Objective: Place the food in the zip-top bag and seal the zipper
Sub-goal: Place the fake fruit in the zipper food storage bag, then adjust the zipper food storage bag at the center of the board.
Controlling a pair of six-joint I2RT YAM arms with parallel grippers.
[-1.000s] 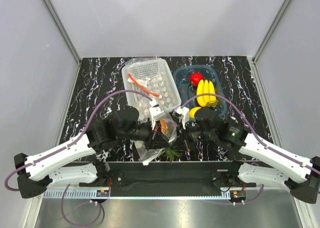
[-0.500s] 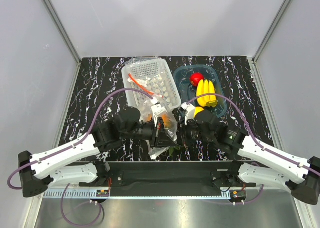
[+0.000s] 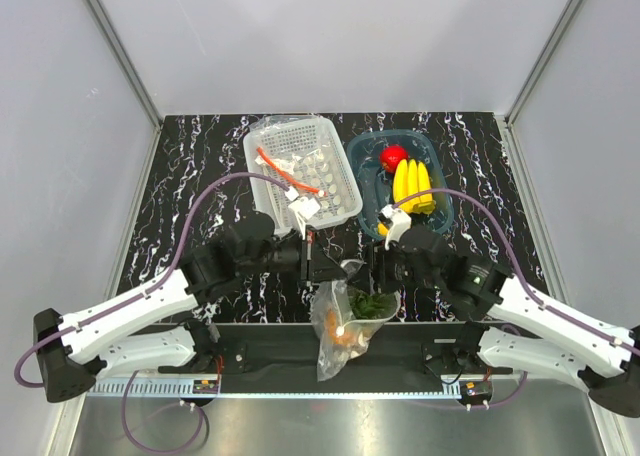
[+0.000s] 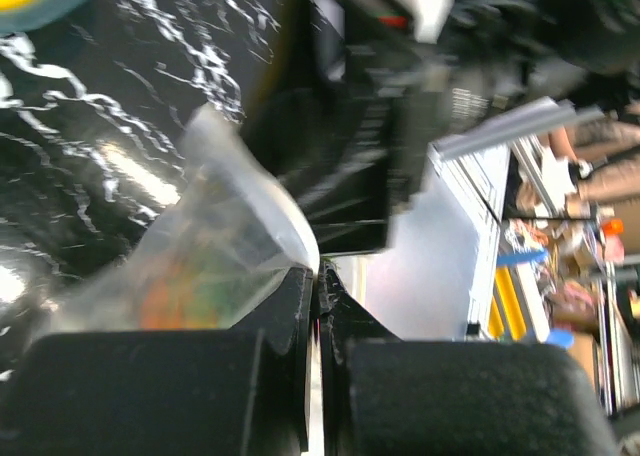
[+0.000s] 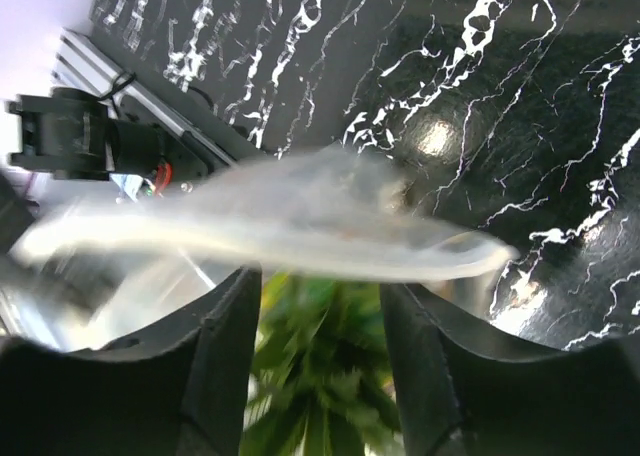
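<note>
The zip-top bag (image 3: 335, 326) hangs with its mouth open at the table's front edge. The orange piece (image 3: 347, 339) lies low inside it, its green leaves (image 3: 372, 304) up at the mouth. My left gripper (image 3: 322, 269) is shut on the bag's mouth edge; the left wrist view shows the closed gripper (image 4: 318, 286) pinching the clear film (image 4: 220, 246). My right gripper (image 3: 378, 279) is open, its jaws standing either side of the leaves (image 5: 325, 356) just below the blurred mouth edge (image 5: 300, 231). The red fruit (image 3: 392, 157), banana bunch (image 3: 412, 184) and lemon (image 3: 387, 220) are in the blue-tinted tub.
The blue-tinted tub (image 3: 362, 146) stands at the back right, close behind my right arm. The white perforated basket (image 3: 272, 134) at the back middle holds a red-orange strip and small white round pieces. The table's front rail runs just under the hanging bag.
The bag has swung from being held bunched up between the grippers to hanging down over the front edge. The orange piece has slid to its bottom, leaves now on top. Both grippers shifted slightly.
</note>
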